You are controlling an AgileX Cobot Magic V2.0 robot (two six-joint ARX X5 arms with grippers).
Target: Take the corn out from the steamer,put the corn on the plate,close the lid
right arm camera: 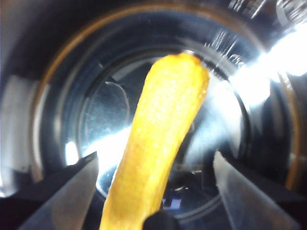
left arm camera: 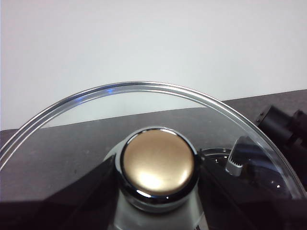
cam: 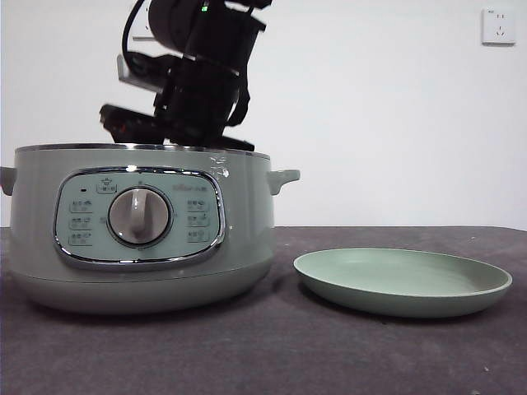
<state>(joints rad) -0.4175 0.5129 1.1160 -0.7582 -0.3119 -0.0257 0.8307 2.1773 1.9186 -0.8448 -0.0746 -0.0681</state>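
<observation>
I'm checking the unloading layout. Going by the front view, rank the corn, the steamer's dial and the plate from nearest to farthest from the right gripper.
1. The corn: between the right gripper jaws inside the steamer; hidden in the front view.
2. The dial: on the steamer's front, below the arm.
3. The plate: on the table beside the steamer, farthest.

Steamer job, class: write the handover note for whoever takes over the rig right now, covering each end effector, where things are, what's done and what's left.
Left end effector: shut on the knob of the lid, holding it clear of the steamer.
Right end effector: down inside the steamer, jaws open either side of the corn, not gripping it.
Plate: on the table beside the steamer, nothing on it.
Done: lid off.
Left: grasp the corn, set it on the plate, close the lid.
</observation>
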